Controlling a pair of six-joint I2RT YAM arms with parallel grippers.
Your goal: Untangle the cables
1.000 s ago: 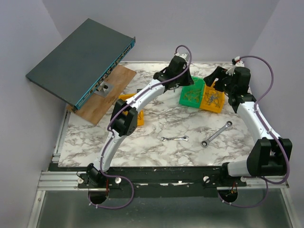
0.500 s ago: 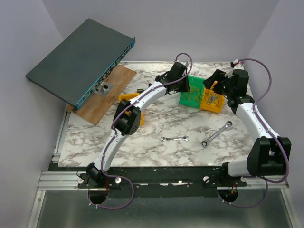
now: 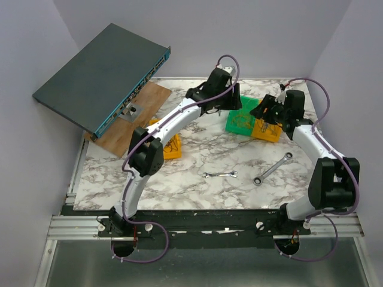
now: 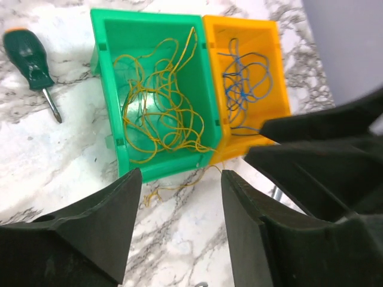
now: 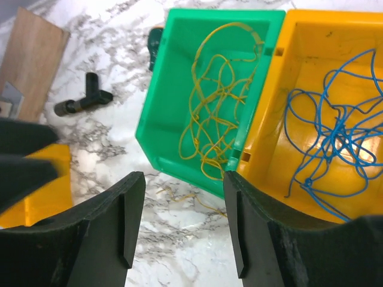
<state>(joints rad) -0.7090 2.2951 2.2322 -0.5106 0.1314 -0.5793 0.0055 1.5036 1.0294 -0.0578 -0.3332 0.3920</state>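
Note:
The cables lie in two bins side by side. A yellow cable tangle (image 4: 158,101) (image 5: 218,119) fills the green bin (image 3: 242,118) (image 4: 108,89) (image 5: 161,119), and one strand (image 4: 179,186) (image 5: 185,194) trails over its near wall onto the marble. A blue cable tangle (image 4: 242,89) (image 5: 335,137) sits in the orange bin (image 3: 267,130) (image 4: 278,72) (image 5: 311,60). My left gripper (image 3: 229,107) (image 4: 181,197) hovers open over the marble just in front of the green bin, holding nothing. My right gripper (image 3: 263,113) (image 5: 184,179) is open above the same stray strand, also holding nothing.
A green-handled screwdriver (image 4: 33,63) lies beside the green bin and a black tool (image 5: 84,101) lies farther left. Two wrenches (image 3: 219,174) (image 3: 273,168) rest mid-table. Another orange bin (image 3: 170,147), a wooden board (image 3: 134,116) and a tilted network switch (image 3: 102,75) occupy the left.
My left gripper has gone from shut to open and drawn back from the green bin. My right gripper has narrowed a little and shifted left toward the bins.

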